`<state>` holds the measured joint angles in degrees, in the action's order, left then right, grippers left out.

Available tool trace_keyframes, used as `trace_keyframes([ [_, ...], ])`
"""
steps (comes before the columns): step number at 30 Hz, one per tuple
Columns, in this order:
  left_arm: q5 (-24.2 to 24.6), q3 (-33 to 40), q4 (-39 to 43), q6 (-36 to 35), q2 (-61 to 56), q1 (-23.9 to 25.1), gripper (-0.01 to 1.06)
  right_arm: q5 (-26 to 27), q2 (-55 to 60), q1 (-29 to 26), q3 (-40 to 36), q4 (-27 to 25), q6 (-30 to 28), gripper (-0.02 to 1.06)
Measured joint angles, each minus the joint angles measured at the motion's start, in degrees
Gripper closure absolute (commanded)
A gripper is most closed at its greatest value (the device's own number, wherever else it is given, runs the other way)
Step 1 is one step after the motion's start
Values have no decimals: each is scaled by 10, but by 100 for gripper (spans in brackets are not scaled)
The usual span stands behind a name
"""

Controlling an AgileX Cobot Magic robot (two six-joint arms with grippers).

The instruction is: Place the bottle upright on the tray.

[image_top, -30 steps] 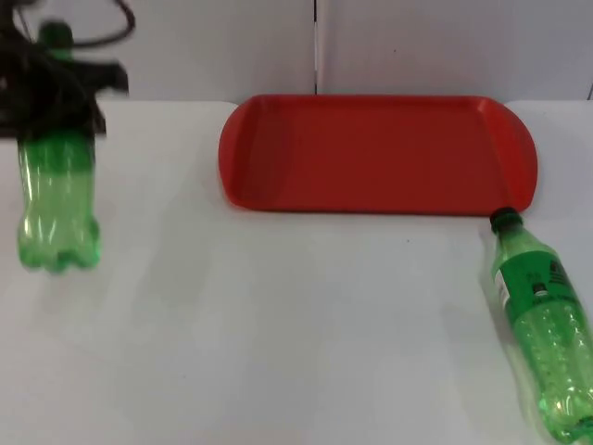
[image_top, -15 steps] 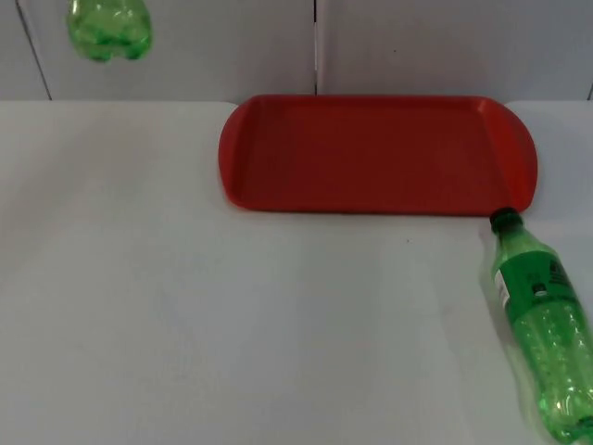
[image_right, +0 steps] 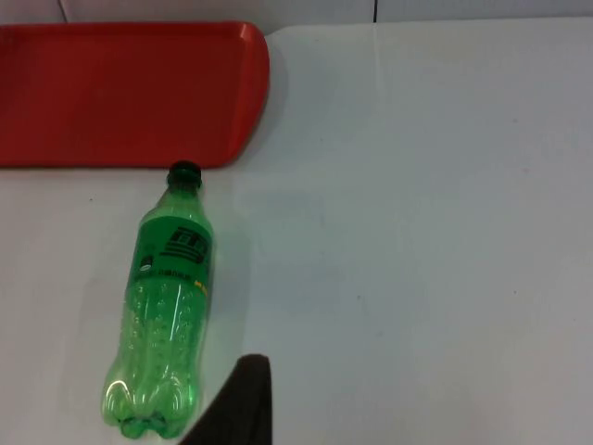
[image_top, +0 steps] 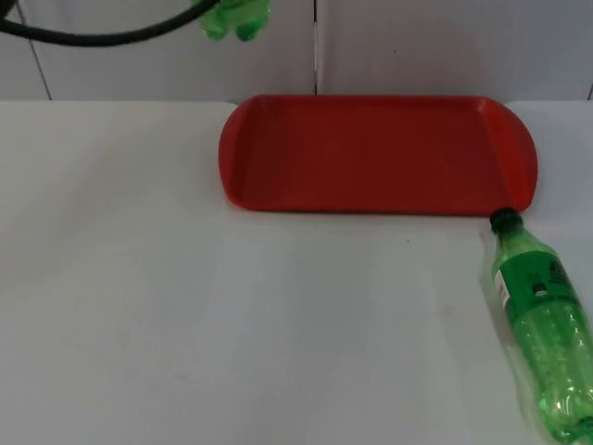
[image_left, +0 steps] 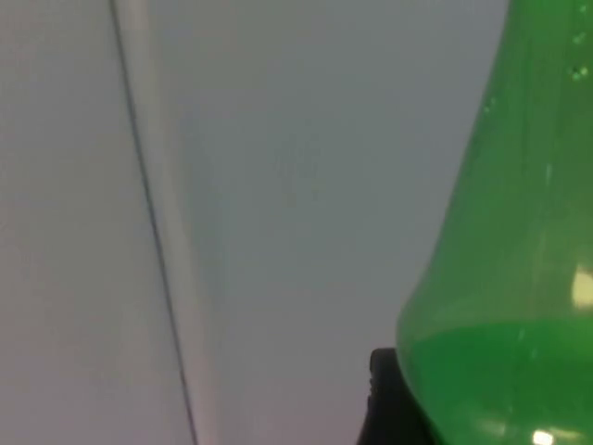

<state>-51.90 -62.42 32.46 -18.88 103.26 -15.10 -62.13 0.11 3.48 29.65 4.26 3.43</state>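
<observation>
Green bottle (image_top: pixel 235 19) hanging high at far left, past the red tray (image_top: pixel 371 153). Left claw (image_left: pixel 394 399) apparently clamped on it. Second bottle (image_top: pixel 545 329) lying on the worktop (image_top: pixel 232 324), cap just beside the tray's near right corner. Right claw (image_right: pixel 243 403) waiting near; grip unclear.

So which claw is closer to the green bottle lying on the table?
The right one. Its fingertip sits just beside the base of the lying bottle, not touching it. The left claw is high near the wall, holding another bottle up beyond the red tray.
</observation>
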Motion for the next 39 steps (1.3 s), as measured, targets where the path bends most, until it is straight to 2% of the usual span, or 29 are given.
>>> trace_keyframes([
  [6,-29,-40,6,4,74,0,105,0,0,0,0,0,0,0],
  [28,-30,-223,1,4,294,0,105,0,0,0,0,0,0,0],
  [34,-76,-272,-13,-23,348,0,105,0,0,0,0,0,0,0],
  [39,-88,-321,-14,-33,396,-8,105,0,0,0,0,0,0,0],
])
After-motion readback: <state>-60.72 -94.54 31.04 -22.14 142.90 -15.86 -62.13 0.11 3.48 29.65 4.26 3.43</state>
